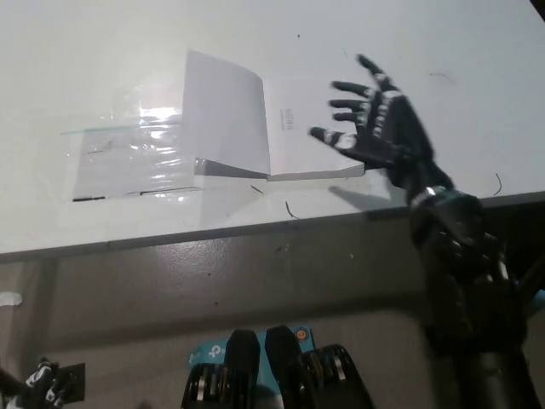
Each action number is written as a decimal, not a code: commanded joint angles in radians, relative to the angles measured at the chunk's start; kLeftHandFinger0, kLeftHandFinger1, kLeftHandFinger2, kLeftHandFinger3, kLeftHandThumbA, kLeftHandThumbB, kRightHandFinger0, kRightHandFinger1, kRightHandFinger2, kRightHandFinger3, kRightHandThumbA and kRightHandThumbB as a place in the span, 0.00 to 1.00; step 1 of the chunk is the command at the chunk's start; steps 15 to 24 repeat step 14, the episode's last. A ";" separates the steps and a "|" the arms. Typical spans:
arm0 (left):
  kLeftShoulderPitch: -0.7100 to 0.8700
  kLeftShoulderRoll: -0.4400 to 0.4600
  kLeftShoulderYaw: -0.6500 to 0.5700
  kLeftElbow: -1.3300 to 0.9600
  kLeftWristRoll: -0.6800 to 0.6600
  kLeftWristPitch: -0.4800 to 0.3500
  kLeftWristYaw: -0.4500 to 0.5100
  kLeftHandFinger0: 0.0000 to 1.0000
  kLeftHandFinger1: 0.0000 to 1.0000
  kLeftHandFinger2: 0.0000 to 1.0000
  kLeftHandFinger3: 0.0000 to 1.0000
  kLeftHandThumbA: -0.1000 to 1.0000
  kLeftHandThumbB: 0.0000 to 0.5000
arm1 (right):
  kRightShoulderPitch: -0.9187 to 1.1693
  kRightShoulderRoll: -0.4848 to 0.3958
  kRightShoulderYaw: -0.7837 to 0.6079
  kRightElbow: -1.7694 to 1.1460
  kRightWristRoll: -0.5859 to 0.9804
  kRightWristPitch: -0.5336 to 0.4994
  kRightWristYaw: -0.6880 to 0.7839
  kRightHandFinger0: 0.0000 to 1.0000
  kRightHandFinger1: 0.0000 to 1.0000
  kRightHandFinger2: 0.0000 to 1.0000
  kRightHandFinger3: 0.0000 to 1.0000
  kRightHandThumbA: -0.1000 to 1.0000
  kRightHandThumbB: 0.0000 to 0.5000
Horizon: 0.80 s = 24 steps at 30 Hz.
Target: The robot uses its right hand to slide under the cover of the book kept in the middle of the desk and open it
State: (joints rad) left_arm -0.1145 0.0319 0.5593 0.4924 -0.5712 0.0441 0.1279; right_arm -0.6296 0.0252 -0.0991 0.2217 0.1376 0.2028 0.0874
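1. The book (281,136) lies near the middle of the white bench (102,51), close to its front edge.
2. Its cover (226,115) is lifted and tilted up toward the left, hinged along the spine; the first white page under it lies flat and shows a small block of print.
3. The black right robot hand (375,119) hangs over the book's right edge with its fingers (345,88) spread apart, holding nothing and clear of the cover.
4. Its shadow falls on the bench just in front of the book's right corner.
5. A sheet of clear plastic (128,153) lies flat on the bench to the left of the book, its right edge just beside the raised cover.
6. The left robot hand (43,379) shows only as a small part at the bottom left corner, below the bench; whether it is open or closed cannot be told.
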 commanded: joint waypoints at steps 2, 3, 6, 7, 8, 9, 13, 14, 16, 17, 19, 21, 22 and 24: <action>0.029 -0.014 0.031 -0.014 -0.032 -0.051 -0.013 0.81 0.70 0.73 0.76 0.87 0.47 | 0.062 -0.014 -0.229 -0.342 0.547 0.267 -0.072 0.72 0.69 0.80 1.00 1.00 0.52; 0.036 -0.016 0.029 -0.016 -0.027 -0.053 -0.012 0.81 0.70 0.73 0.77 0.87 0.49 | 0.081 -0.015 -0.263 -0.346 0.582 0.267 -0.072 0.74 0.72 0.82 1.00 1.00 0.49; 0.045 -0.020 0.037 -0.019 -0.038 -0.058 -0.014 0.81 0.70 0.74 0.78 0.85 0.49 | 0.120 -0.019 -0.304 -0.373 0.634 0.267 -0.092 0.70 0.69 0.79 1.00 1.00 0.54; 0.048 -0.020 0.038 -0.017 -0.037 -0.061 -0.016 0.81 0.70 0.74 0.79 0.86 0.49 | 0.131 -0.019 -0.317 -0.382 0.647 0.267 -0.097 0.69 0.68 0.78 1.00 1.00 0.54; 0.051 -0.024 0.042 -0.019 -0.041 -0.066 -0.016 0.82 0.69 0.73 0.76 0.85 0.49 | 0.172 -0.022 -0.364 -0.393 0.696 0.267 -0.104 0.70 0.69 0.79 1.00 1.00 0.54; 0.056 -0.024 0.039 -0.018 -0.043 -0.068 -0.026 0.83 0.70 0.73 0.77 0.88 0.48 | 0.192 -0.026 -0.381 -0.393 0.721 0.267 -0.110 0.69 0.69 0.79 1.00 1.00 0.55; 0.065 -0.027 0.042 -0.006 -0.052 -0.079 -0.046 0.86 0.73 0.74 0.79 0.89 0.48 | 0.263 -0.024 -0.460 -0.383 0.809 0.267 -0.123 0.75 0.71 0.82 1.00 1.00 0.52; 0.065 -0.027 0.042 -0.006 -0.052 -0.079 -0.046 0.86 0.73 0.74 0.79 0.89 0.48 | 0.263 -0.024 -0.460 -0.383 0.809 0.267 -0.123 0.75 0.71 0.82 1.00 1.00 0.52; 0.065 -0.027 0.042 -0.006 -0.052 -0.079 -0.046 0.86 0.73 0.74 0.79 0.89 0.48 | 0.263 -0.024 -0.460 -0.383 0.809 0.267 -0.123 0.75 0.71 0.82 1.00 1.00 0.52; 0.065 -0.027 0.042 -0.006 -0.052 -0.079 -0.046 0.86 0.73 0.74 0.79 0.89 0.48 | 0.263 -0.024 -0.460 -0.383 0.809 0.267 -0.123 0.75 0.71 0.82 1.00 1.00 0.52; 0.065 -0.027 0.042 -0.006 -0.052 -0.079 -0.046 0.86 0.73 0.74 0.79 0.89 0.48 | 0.263 -0.024 -0.460 -0.383 0.809 0.267 -0.123 0.75 0.71 0.82 1.00 1.00 0.52; 0.065 -0.027 0.042 -0.006 -0.052 -0.079 -0.046 0.86 0.73 0.74 0.79 0.89 0.48 | 0.263 -0.024 -0.460 -0.383 0.809 0.267 -0.123 0.75 0.71 0.82 1.00 1.00 0.52; 0.065 -0.027 0.042 -0.006 -0.052 -0.079 -0.046 0.86 0.73 0.74 0.79 0.89 0.48 | 0.263 -0.024 -0.460 -0.383 0.809 0.267 -0.123 0.75 0.71 0.82 1.00 1.00 0.52; 0.065 -0.027 0.042 -0.006 -0.052 -0.079 -0.046 0.86 0.73 0.74 0.79 0.89 0.48 | 0.263 -0.024 -0.460 -0.383 0.809 0.267 -0.123 0.75 0.71 0.82 1.00 1.00 0.52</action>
